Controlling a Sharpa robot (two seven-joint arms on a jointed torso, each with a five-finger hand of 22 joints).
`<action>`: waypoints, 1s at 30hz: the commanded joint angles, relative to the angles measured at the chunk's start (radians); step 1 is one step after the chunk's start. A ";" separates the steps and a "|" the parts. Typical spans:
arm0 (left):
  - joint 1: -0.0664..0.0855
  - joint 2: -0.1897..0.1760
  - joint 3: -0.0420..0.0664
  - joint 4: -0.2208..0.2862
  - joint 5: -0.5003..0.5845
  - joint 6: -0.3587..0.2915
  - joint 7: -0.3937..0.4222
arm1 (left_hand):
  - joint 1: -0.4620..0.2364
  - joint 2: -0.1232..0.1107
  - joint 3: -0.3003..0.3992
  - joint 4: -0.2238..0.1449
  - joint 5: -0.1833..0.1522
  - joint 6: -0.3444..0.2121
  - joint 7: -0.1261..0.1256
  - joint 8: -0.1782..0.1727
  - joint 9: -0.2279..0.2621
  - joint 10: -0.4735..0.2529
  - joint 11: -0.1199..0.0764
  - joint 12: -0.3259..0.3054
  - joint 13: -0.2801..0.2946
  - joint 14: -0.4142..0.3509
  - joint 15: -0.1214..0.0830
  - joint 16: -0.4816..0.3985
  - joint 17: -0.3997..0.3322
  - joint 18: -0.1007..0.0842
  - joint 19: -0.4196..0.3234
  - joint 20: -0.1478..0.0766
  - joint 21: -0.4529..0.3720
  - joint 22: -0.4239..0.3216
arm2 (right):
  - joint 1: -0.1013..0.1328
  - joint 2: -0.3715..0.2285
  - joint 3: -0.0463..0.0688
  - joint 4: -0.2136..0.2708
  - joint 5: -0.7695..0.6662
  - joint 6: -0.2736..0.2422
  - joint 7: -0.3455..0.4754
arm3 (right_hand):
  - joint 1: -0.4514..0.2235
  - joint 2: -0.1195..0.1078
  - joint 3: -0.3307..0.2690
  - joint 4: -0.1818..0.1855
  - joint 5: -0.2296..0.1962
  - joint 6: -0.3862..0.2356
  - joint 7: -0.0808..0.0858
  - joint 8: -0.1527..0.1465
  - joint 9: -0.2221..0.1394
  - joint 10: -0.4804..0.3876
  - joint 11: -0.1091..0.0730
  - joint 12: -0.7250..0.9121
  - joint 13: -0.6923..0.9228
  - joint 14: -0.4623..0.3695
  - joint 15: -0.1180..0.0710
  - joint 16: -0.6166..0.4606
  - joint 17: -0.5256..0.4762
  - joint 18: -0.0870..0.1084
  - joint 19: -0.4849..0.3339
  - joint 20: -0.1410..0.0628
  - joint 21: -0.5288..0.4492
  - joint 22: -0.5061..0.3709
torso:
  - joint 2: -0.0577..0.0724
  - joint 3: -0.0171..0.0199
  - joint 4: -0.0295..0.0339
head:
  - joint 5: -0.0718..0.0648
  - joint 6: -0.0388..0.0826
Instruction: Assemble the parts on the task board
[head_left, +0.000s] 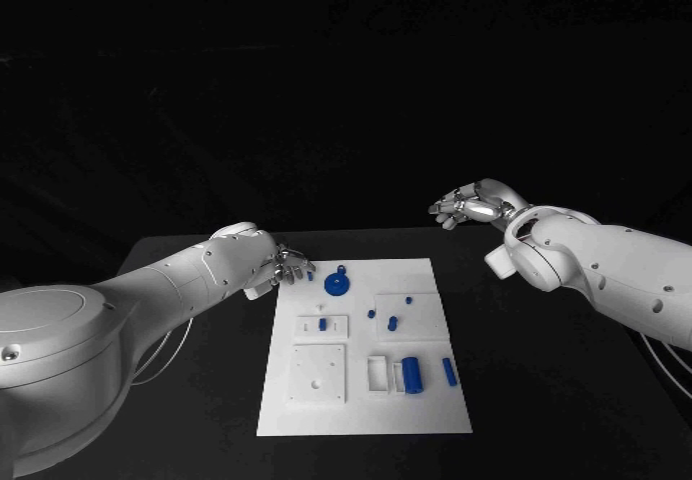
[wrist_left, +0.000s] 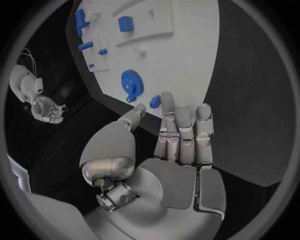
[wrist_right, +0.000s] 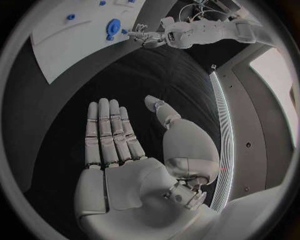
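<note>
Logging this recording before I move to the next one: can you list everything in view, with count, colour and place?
table: one, black, under everything.
task board: one, white plate, middle of the table.
gear: one, blue, round, far end of the board, near the left hand.
cylinder: one, blue, in a white holder at the board's near right.
bar: one, blue, just right of the cylinder.
small parts: several, blue, mid-board; exact count unclear.
left hand: silver, fingers apart, holding nothing, at the board's far left corner.
right hand: silver, holding nothing, above the table's far right.
</note>
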 joint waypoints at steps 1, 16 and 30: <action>0.000 0.004 0.001 0.000 0.013 -0.003 0.015 | 0.001 0.012 -0.001 -0.004 -0.004 -0.001 0.003 -0.001 -0.002 -0.007 0.000 0.003 0.001 -0.007 0.004 0.004 -0.001 0.004 -0.007 -0.122 -0.007 0.014 | 0.000 0.002 0.001 0.001 -0.008 0.002 0.008 | 0.011 0.000 -0.001 0.004 0.002 -0.002 0.000 0.005 -0.001 0.007 -0.001 0.003 -0.002 -0.007 0.003 -0.001 -0.002 0.006 -0.003 0.002 -0.003 0.001 | 0.000 0.0012 0.0008 | -0.001 -0.001; -0.007 0.013 0.001 -0.015 0.033 -0.007 0.024 | -0.004 0.010 -0.007 -0.005 -0.005 -0.005 0.004 -0.003 -0.003 -0.008 0.001 0.003 0.001 -0.007 0.005 0.004 -0.002 0.004 -0.008 -0.121 -0.008 0.014 | 0.000 0.003 0.002 0.003 -0.008 0.001 0.009 | 0.012 0.000 -0.001 0.004 0.002 -0.002 0.000 0.005 -0.002 0.007 -0.002 0.004 -0.003 -0.007 0.003 0.000 -0.002 0.006 -0.003 0.002 -0.003 0.002 | 0.002 0.0010 -0.0002 | -0.006 -0.002; -0.007 0.018 0.001 -0.027 0.042 -0.007 0.032 | 0.010 0.030 -0.004 -0.017 -0.005 -0.007 0.005 -0.004 -0.005 -0.010 0.002 0.004 0.002 -0.008 0.005 0.004 -0.003 0.005 -0.008 -0.121 -0.010 0.015 | 0.000 0.006 0.002 0.002 -0.008 0.002 0.009 | 0.012 0.000 -0.001 0.005 0.002 -0.002 0.000 0.005 -0.002 0.007 -0.002 0.004 -0.005 -0.007 0.003 0.000 -0.003 0.007 -0.003 0.002 -0.004 0.002 | 0.002 0.0005 0.0003 | -0.009 -0.004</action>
